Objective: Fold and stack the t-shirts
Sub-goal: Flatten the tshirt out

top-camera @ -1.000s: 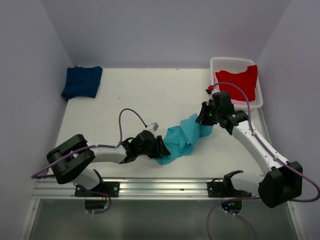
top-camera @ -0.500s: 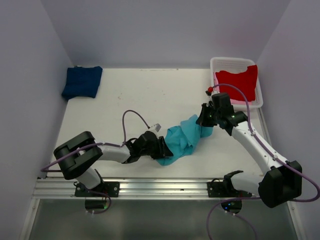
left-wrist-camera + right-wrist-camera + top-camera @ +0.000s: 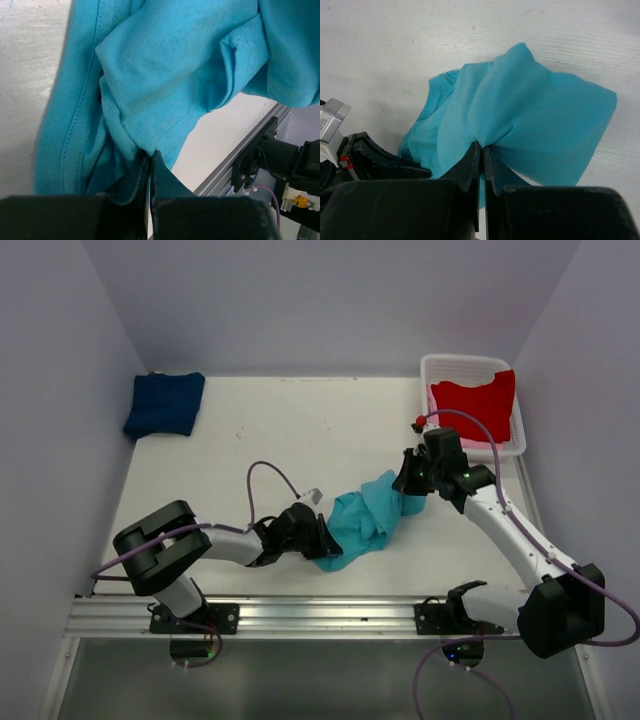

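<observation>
A turquoise t-shirt (image 3: 365, 518) lies bunched on the table between my two grippers. My left gripper (image 3: 322, 542) is shut on its near-left edge; in the left wrist view the cloth (image 3: 165, 85) is pinched at the fingertips (image 3: 149, 156). My right gripper (image 3: 408, 480) is shut on its far-right end; in the right wrist view a fold of the shirt (image 3: 530, 115) is pinched there (image 3: 481, 146). A folded navy blue t-shirt (image 3: 165, 404) lies at the far left corner. A red t-shirt (image 3: 478, 406) lies in the white basket (image 3: 437, 366).
The white slotted basket stands at the far right corner, close behind my right arm. A metal rail (image 3: 320, 615) runs along the near table edge. Purple cables (image 3: 262, 475) loop above both arms. Walls close in the table on the left, back and right.
My left gripper has moved slightly right and closed on the shirt's near end. My right gripper has barely moved.
</observation>
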`<state>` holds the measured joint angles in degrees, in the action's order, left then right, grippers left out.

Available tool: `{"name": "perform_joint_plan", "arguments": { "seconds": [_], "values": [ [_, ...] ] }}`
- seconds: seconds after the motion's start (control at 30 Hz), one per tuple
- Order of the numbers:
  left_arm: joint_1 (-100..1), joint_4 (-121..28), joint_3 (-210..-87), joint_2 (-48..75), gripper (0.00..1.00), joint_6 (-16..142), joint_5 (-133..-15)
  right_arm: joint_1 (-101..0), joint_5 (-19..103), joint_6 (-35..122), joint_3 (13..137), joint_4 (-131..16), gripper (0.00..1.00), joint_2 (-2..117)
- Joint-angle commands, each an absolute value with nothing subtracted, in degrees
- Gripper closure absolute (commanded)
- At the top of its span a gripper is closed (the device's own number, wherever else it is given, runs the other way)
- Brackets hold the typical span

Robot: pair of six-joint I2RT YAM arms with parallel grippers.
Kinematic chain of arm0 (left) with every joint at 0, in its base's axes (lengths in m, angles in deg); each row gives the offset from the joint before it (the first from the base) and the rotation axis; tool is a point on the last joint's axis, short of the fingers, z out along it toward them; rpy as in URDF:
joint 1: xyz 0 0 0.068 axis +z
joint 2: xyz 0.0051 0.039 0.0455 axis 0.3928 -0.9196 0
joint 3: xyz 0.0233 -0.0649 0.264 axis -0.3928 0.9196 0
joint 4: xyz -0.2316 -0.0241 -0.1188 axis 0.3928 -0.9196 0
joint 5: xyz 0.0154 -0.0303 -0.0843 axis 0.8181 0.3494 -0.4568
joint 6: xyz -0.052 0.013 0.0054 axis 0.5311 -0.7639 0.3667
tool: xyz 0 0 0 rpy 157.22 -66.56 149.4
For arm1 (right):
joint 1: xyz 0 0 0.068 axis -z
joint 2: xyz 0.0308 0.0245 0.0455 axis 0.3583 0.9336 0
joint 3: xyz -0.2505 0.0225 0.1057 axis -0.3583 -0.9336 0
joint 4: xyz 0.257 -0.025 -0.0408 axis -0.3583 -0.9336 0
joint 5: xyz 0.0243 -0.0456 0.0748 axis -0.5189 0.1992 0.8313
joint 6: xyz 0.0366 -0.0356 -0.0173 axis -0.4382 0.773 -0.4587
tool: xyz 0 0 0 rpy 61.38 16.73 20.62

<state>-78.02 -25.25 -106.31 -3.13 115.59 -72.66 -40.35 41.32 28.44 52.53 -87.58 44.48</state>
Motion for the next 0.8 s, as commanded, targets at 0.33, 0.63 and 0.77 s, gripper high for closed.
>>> {"name": "perform_joint_plan", "arguments": {
  "seconds": [0.33, 0.63, 0.77],
  "values": [
    [-79.03, -43.09, -115.99, 24.92, 1.00, 99.60, -54.68, -40.60, 37.73, 29.24, 50.80, -86.19, 1.00, 41.53],
    [-78.94, -61.29, -125.30, 36.12, 1.00, 90.79, -41.58, -40.60, 30.26, 26.16, 49.93, -89.62, 0.64, 37.49],
    [-78.94, -64.55, -125.93, 36.47, 1.00, 90.52, -40.60, -40.60, 27.97, 25.28, 48.96, -89.62, 0.64, 37.57]
  ]
}}
